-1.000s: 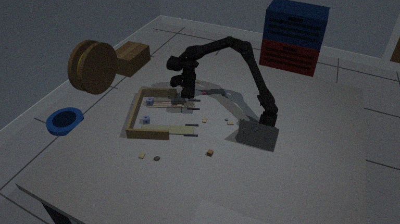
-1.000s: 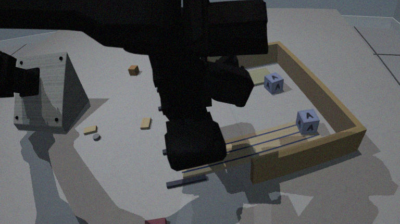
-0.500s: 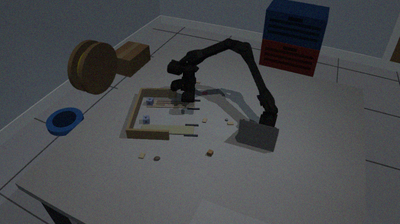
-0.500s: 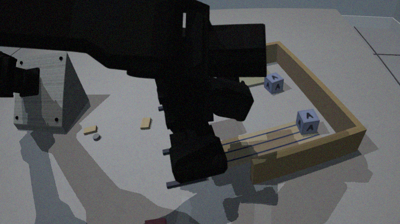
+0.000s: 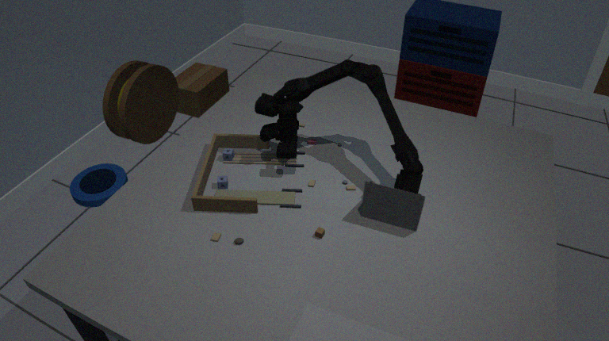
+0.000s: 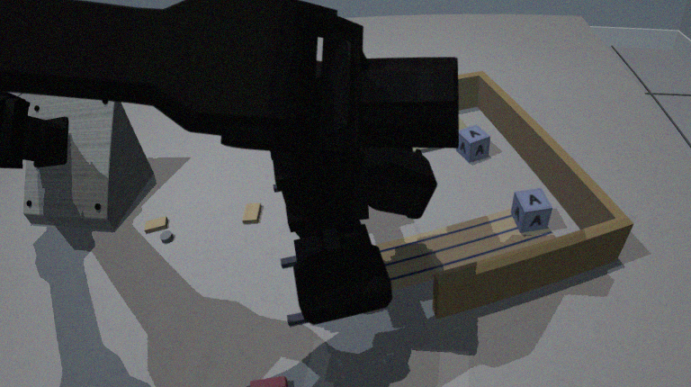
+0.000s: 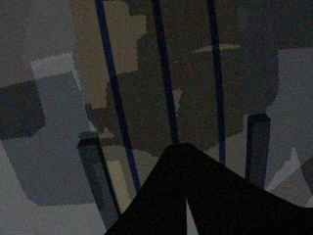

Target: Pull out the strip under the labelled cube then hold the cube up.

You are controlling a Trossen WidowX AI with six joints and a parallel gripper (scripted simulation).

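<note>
Your black claw [image 5: 285,158] [image 6: 346,319] [image 7: 179,155] is narrow and empty above the pale wooden strip with dark blue lines [image 5: 259,159] [image 6: 489,225] [image 7: 196,98], probably lined up to drag it from under the light-blue lettered cube [image 5: 227,154] [image 6: 531,211] resting on its far end.

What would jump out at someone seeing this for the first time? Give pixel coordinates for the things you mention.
Probably the black arm [image 5: 347,67] [image 6: 228,57], arching over the table towards a wooden frame [image 5: 224,204] [image 6: 534,275]. Inside the frame sit two pale blue cubes marked "A". Behind the arm, a blue box [image 5: 451,36] stands on a red one [image 5: 438,88].
</note>
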